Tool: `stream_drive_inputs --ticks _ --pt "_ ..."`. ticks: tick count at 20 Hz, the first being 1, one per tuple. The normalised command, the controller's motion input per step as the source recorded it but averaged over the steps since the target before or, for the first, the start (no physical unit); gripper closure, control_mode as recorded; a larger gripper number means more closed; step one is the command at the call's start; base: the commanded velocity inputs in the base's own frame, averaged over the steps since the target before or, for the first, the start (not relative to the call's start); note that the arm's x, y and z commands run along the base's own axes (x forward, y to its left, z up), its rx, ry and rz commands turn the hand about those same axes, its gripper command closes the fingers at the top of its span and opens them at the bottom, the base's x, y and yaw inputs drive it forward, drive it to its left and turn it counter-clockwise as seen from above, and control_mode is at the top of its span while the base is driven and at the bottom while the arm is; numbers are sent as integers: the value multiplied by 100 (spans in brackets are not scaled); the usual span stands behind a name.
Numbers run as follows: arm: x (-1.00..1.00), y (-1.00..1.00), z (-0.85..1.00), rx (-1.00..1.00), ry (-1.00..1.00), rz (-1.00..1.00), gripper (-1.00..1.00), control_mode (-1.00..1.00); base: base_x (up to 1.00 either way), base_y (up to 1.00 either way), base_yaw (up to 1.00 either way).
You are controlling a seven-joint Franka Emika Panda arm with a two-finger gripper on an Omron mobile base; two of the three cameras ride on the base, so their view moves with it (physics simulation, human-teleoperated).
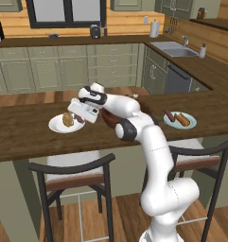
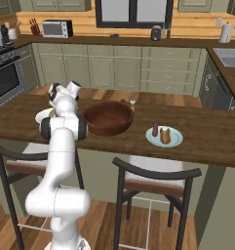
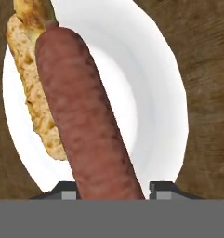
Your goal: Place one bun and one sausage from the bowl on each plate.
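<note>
Insp. A: Status at the bowl (image 2: 108, 117)?

Insp. B: White plate (image 1: 58, 125) sits left of bowl on counter (image 1: 21, 134); bun (image 3: 32, 88) lying on it already. Jaws gripping sausage (image 3: 85, 121), one tip each side, held directly over plate, alongside bun. Gripper (image 3: 112, 190) pointed down so sausage drops inside rim.

Insp. A: Other plate?

Insp. B: Blue-rimmed plate (image 2: 164, 137), right of bowl, carries bun + sausage. Looks done. Judgement: this drop is the last item.

Home kitchen: green cabinets (image 1: 44, 66), sink (image 1: 174, 48), microwave (image 2: 57, 28), stove (image 2: 4, 73), wooden counter (image 1: 21, 137), stools (image 1: 75, 177).
</note>
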Motion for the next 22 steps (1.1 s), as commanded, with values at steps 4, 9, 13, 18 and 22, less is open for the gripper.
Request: stream_drive_inputs --ticks 4,9,13,18,22 --pt "29 1 -11 0 -2 -1 -100 -100 0 0 0" --pt "-8 -25 0 0 -15 0 -100 -100 0 0 0" --pt "-87 -33 3 2 -20 0 -100 -100 0 0 0" --pt "-100 -83 9 6 -31 -1 -100 -100 0 0 0" --pt "-100 -92 0 1 -20 0 -100 -100 0 0 0"
